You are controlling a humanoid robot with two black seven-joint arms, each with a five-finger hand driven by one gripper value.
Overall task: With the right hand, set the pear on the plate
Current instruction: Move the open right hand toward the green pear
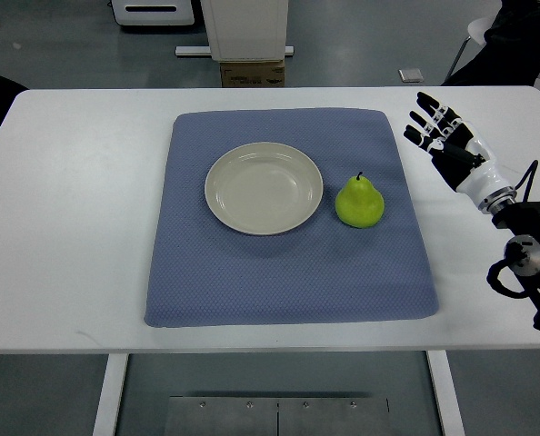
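- The right hand (441, 133) hovered over the desk's (79, 209) right side, its arm entering from the picture's right edge; its fingers (426, 116) were spread wide and straight, holding nothing.
- The fingertips pointed up and to the left in the picture, stopping just short of the right edge of the mat (288, 272) near its far right corner.
- The pear (359, 201) stood upright on the mat, to the left of the hand and nearer the robot, apart from the hand.
- Beyond the pear from the hand, farther left, lay the plate (264, 188), bare, also on the mat; the pear sat just beside its right rim, and I could not tell whether they touched.
- The blue mat lay flat on the middle of the white desk, under both pear and plate.
- Past the desk's far edge, away from the hand to the upper left, a cardboard box (252, 72) stood on the floor.
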